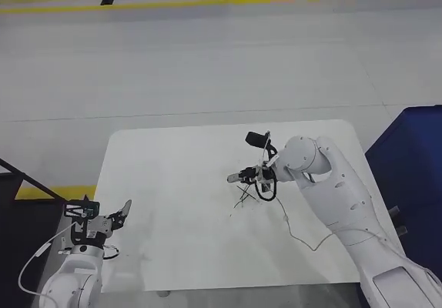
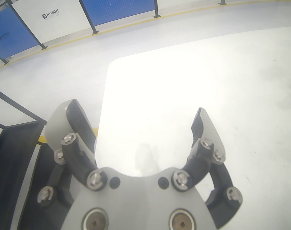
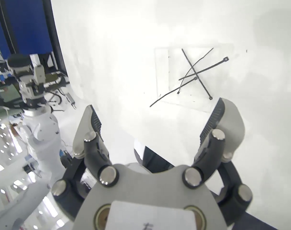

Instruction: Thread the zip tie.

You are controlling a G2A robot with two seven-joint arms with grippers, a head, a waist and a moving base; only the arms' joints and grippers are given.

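Several thin black zip ties lie crossed in a loose pile on the white table, on what looks like a clear flat sheet. In the top view the zip ties sit right of the table's middle. My right gripper hovers well above and beside the pile, open, with nothing between its fingers; the top view shows the right gripper over the pile's far side. My left gripper stands open and empty over the table's near left edge, far from the ties, and appears as the left gripper from above.
A thin white cable trails across the table from the right arm. A blue barrier stands off the table's right side and a dark frame off its left. Bare tabletop stretches between the two arms.
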